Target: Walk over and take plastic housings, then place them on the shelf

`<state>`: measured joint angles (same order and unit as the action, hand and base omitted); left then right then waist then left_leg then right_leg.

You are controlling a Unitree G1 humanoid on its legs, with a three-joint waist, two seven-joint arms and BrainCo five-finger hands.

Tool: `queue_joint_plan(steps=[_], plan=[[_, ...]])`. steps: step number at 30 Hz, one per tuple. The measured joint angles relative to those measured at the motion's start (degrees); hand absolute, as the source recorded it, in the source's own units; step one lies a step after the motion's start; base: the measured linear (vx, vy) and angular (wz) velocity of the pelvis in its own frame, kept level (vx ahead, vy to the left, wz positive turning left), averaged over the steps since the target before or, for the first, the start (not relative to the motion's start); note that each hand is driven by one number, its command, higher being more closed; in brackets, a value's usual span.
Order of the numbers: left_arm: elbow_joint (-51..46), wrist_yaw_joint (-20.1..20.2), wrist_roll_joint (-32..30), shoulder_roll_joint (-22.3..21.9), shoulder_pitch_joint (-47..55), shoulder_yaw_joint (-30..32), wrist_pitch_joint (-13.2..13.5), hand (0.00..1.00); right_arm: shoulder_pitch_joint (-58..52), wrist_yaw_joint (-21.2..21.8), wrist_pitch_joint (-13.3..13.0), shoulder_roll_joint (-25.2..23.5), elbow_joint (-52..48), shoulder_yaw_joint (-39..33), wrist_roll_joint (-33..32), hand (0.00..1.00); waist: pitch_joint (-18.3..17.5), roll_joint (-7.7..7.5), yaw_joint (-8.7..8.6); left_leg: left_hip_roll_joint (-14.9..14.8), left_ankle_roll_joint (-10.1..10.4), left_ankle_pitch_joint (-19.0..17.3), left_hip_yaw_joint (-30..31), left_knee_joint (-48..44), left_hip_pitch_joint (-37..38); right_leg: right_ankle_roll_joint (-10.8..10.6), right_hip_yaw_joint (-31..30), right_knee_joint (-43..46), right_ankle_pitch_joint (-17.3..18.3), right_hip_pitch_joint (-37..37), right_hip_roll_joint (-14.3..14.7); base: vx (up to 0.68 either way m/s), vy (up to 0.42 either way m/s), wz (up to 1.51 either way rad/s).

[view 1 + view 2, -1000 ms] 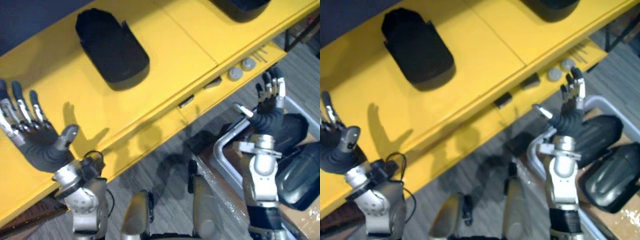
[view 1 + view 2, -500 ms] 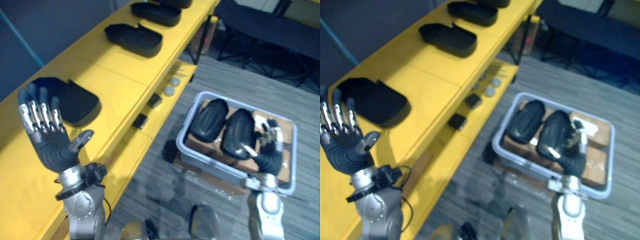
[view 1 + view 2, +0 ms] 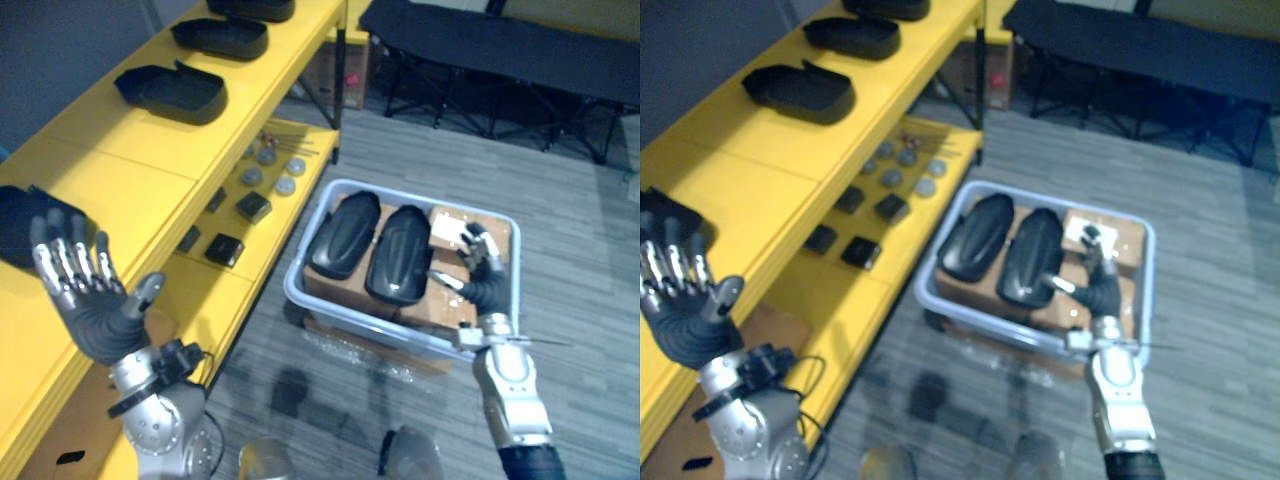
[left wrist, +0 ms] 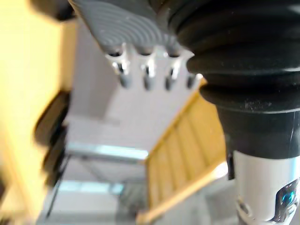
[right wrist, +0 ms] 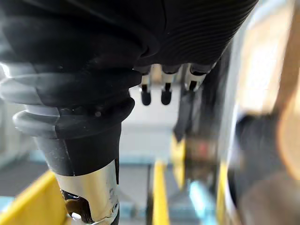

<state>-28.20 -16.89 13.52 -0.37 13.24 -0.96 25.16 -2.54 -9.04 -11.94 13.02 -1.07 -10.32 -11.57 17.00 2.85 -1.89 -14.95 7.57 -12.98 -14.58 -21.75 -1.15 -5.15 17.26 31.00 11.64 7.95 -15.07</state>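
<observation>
1. Left hand: raised beside the front edge of the yellow shelf. Its fingers are released, straight and spread, with the thumb held apart. They grasp nothing.

2. Right hand: held over the grey bin that stands on the floor. Its fingers are released and point forward, and they grasp nothing. The right wrist view shows the same fingers loosely extended with nothing between them.

3. Housings in the bin: two black plastic housings lie side by side on cardboard.
   - The near housing lies just beside the right thumb, on the thumb side of the fingers. Contact cannot be confirmed.
   - The far housing lies beyond it, further from the right fingers and touching or almost touching the near housing.

4. Housings on the shelf: all lie on the top level.
   - One dark housing sits directly behind the left fingers and is partly hidden by them.
   - A second housing, a third housing and a fourth housing lie in a row, well beyond the left fingertips.

5. Lower shelf level: grey discs and dark blocks lie between the two hands.
</observation>
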Motion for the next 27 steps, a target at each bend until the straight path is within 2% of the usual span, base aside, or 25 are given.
queue_joint_plan(steps=[2, 3, 4, 6, 10, 12, 17, 19, 20, 21, 24, 27], plan=[[3.3, 4.3, 0.0, 0.4, -1.6, -4.0, -0.1, 0.0, -0.9, -2.8, 0.0, -0.4, 0.5, -3.3, 0.1, 0.0, 0.2, 0.28, -0.78, 2.1, 0.7, 0.5, -0.1, 2.8, 0.3, -0.3, 0.0, -1.5, -0.2, 0.1, -1.5, -0.05, 0.091, 0.11], [6.5, 7.5, 0.0, 1.7, -2.9, -7.0, -1.4, 0.0, -0.5, -4.8, 0.0, -0.2, 2.1, -4.6, 1.2, 0.0, 0.3, 0.39, -0.9, 3.6, 1.0, 0.9, -0.3, 4.4, 0.8, -1.3, -0.1, -2.8, -0.8, 0.0, -2.3, -0.07, 0.12, 0.0], [7.5, 8.5, 0.0, 2.4, -3.3, -8.2, -2.1, 0.0, -0.2, -5.3, 0.0, -0.1, 2.8, -4.9, 1.4, 0.0, 0.3, 0.38, -0.9, 4.0, 0.9, 0.9, -0.5, 5.0, 1.1, -1.8, -0.3, -3.2, -1.0, 0.0, -2.6, -0.09, 0.125, -0.08], [11.5, 10.9, -1.5, 6.2, -4.3, -12.3, -6.2, 0.0, 3.8, -8.0, 1.1, 1.0, 6.7, -4.4, 1.4, 0.0, 0.4, 0.54, -1.06, 6.1, 0.6, 1.2, -1.5, 5.6, 0.9, -4.2, -0.9, -6.4, -2.5, -0.1, -4.2, -0.11, 0.138, -0.16], [17.6, 10.5, -2.2, 7.0, -4.7, -14.0, -13.1, 0.0, 12.2, -10.0, 4.2, 4.4, 15.4, -2.7, 1.7, 0.0, 2.1, 2.39, -0.52, 7.6, -0.8, 2.1, -1.0, 5.9, 0.0, -4.9, -0.8, -10.5, -5.8, -1.2, -4.7, -0.13, 0.099, 0.05], [23.9, 9.0, -2.1, 7.1, -4.7, -15.3, -16.1, 0.0, 18.4, -10.6, 6.0, 7.7, 23.6, -1.6, 1.7, 0.0, 3.1, 3.45, -0.01, 8.6, -1.4, 2.9, 0.4, 6.2, -1.4, -5.2, 0.7, -12.2, -7.3, -1.8, -5.4, -0.15, 0.048, 0.37], [34.2, 6.8, -2.2, 7.0, -4.0, -18.2, -16.5, 0.0, 31.7, -11.3, 6.0, 14.2, 39.2, 0.4, 1.0, 0.0, 5.7, 4.47, 2.72, 9.6, -2.2, 5.0, 3.6, 6.1, -5.1, -5.1, 3.4, -14.3, -9.6, -1.7, -6.0, -0.11, 0.014, 0.34], [39.5, 6.9, -2.0, 6.7, -3.9, -20.1, -16.3, 0.0, 38.8, -12.1, 6.1, 18.2, 45.9, 2.0, -1.9, 0.0, 7.0, 5.51, 4.4, 10.1, -2.5, 5.7, 4.9, 6.0, -6.2, -5.0, 4.5, -14.8, -10.4, -1.8, -6.3, -0.11, 0.007, 0.28], [40.5, 6.9, -1.8, 6.6, -3.8, -20.6, -16.0, 0.0, 40.6, -12.2, 6.1, 19.0, 47.5, 2.1, -2.6, 0.0, 7.1, 5.69, 4.46, 10.3, -2.6, 6.1, 5.4, 6.1, -6.9, -5.0, 5.0, -14.8, -10.5, -1.7, -6.5, -0.14, 0.005, 0.5], [43.2, 6.9, -0.4, 6.6, -3.4, -22.5, -15.1, 0.0, 44.9, -13.3, 6.0, 21.2, 52.1, 2.1, -6.0, 0.0, 7.6, 6.56, 5.35, 10.8, -2.7, 6.9, 6.3, 6.3, -8.1, -5.0, 6.2, -14.8, -10.7, -1.2, -7.0, -0.09, 0.001, 0.34], [46.7, 6.9, 0.1, 6.2, -2.3, -24.2, -14.5, 0.0, 48.5, -15.4, 6.1, 22.5, 56.2, 2.7, -6.9, 0.0, 8.1, 7.69, 6.99, 10.9, -2.9, 7.3, 6.6, 6.3, -8.9, -5.0, 6.4, -14.7, -10.9, -0.6, -7.1, -0.06, -0.002, 0.11], [50.7, 7.0, 2.8, 5.4, -0.9, -25.2, -12.9, 0.0, 52.0, -18.8, 7.3, 23.5, 60.1, 5.0, -6.9, 0.0, 8.3, 8.47, 7.62, 11.4, -3.0, 7.7, 6.8, 6.3, -9.2, -5.1, 6.4, -14.4, -11.0, -0.2, -7.6, -0.06, 0.004, 0.06]])
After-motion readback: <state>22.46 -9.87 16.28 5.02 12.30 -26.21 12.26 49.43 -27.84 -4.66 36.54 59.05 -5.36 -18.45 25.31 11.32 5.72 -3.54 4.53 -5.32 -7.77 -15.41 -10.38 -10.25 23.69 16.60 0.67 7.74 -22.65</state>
